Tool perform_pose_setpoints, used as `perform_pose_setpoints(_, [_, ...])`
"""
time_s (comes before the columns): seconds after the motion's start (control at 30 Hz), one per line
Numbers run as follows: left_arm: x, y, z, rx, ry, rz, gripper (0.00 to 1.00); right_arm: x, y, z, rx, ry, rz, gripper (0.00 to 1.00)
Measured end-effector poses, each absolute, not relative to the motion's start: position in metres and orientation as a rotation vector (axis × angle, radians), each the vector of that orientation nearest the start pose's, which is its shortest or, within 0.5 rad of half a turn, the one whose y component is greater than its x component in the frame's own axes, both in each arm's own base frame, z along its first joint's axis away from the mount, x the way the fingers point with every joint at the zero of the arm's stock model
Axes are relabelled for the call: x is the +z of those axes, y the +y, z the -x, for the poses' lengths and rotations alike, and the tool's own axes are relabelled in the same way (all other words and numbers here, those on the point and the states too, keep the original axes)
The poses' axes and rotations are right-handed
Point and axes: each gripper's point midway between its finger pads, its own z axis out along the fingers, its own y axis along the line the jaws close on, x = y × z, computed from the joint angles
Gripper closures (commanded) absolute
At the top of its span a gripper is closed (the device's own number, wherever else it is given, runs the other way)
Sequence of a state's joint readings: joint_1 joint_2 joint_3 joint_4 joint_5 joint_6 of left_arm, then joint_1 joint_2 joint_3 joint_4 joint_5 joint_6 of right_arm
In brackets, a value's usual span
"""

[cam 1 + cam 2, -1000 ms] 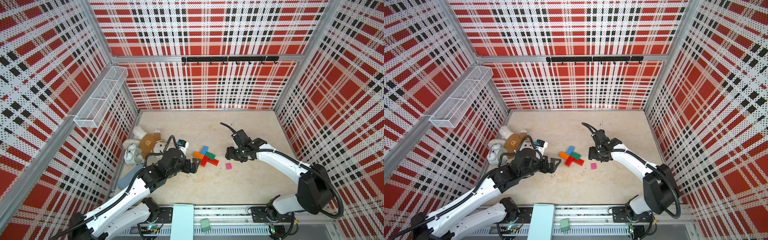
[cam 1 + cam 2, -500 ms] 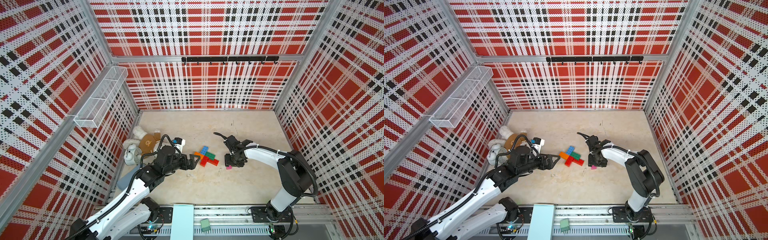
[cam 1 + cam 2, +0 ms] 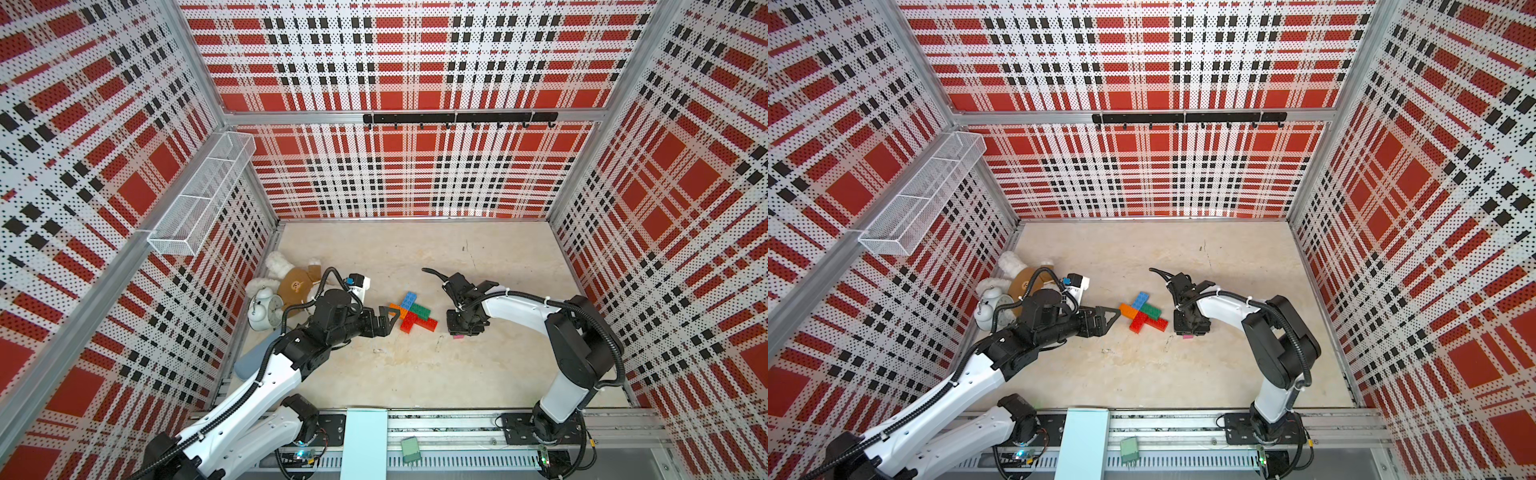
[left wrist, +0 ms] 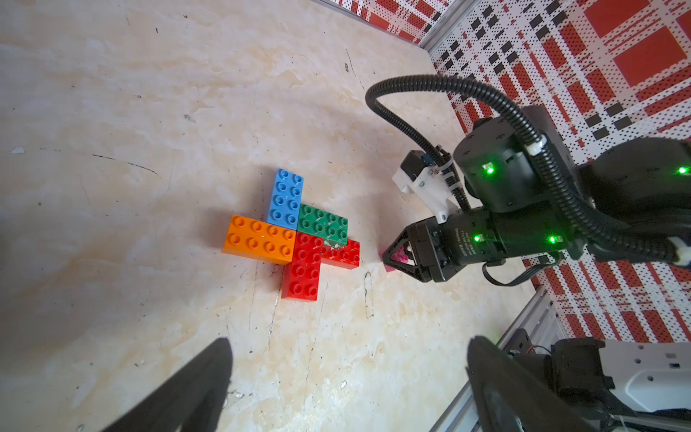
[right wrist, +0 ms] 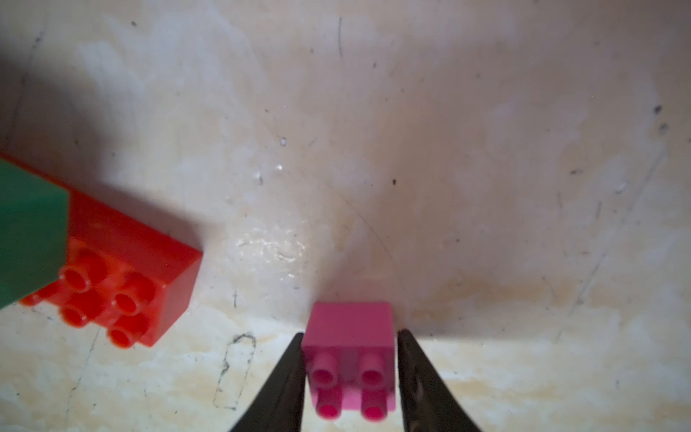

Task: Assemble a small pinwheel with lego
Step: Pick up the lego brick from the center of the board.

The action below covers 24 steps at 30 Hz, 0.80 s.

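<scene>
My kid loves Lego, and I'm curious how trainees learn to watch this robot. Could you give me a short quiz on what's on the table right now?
1. True or false: the pink brick already sits at the centre of the brick cross.
2. The right gripper's fingers stand: A either side of the pink brick; B far from it; C around the cross.
3. Which four colours make up the cross?
Key: 1 false, it lies on the table beside the cross. 2 A. 3 blue, orange, green, red.
</scene>
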State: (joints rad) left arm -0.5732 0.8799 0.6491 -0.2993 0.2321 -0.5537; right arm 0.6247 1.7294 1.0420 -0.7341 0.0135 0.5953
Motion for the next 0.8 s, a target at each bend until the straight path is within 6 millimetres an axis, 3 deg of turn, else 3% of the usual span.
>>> perform_pose_setpoints(0.37, [0.194,-0.205,-0.242,-0.911,2.230,-0.169,0.00,0.025,0.189,-0.262,0.090,3.008,0.057,0.62])
perform_pose_setpoints(0.6, [0.197,-0.203,-0.242,-0.910,2.219,-0.158,0.01,0.030,0.191,-0.264,0.092,3.006,0.056,0.77])
perform_pose_setpoints(0.7, [0.196,-0.193,-0.241,-0.872,2.221,-0.116,0.01,0.041,0.197,-0.271,0.104,2.987,0.087,0.79])
perform_pose_setpoints(0.8, [0.195,-0.181,-0.239,-0.820,2.229,-0.062,0.00,0.068,0.214,-0.283,0.148,2.924,0.174,0.81])
